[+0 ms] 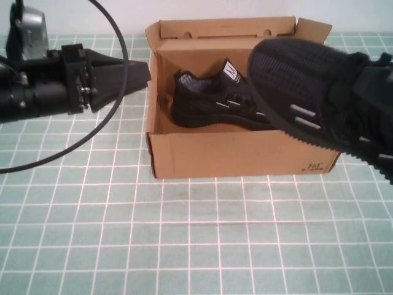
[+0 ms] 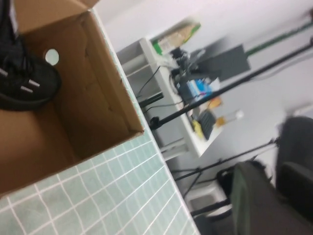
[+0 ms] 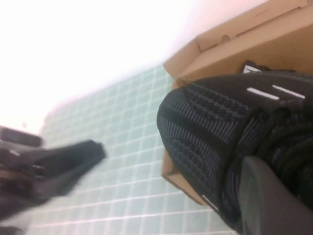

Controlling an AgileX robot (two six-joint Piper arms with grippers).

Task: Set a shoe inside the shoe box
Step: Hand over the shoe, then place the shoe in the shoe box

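Note:
A brown cardboard shoe box (image 1: 239, 153) stands open at the back middle of the table, its lid flap up. One black shoe (image 1: 209, 101) lies inside it. A second black shoe (image 1: 313, 98) with white dashes hangs in the air over the box's right end, toe pointing left. My right gripper shows partly on that shoe at the right edge of the high view. In the right wrist view one of its fingers (image 3: 274, 196) presses on the shoe (image 3: 215, 127), shut on it. My left gripper (image 1: 144, 72) hovers just left of the box wall, shut and holding nothing.
The table (image 1: 196, 233) has a green tiled cover. A black cable (image 1: 120, 55) loops around the left arm. Beyond the table edge, the left wrist view shows a white shelf unit (image 2: 195, 98) with clutter and dark stands.

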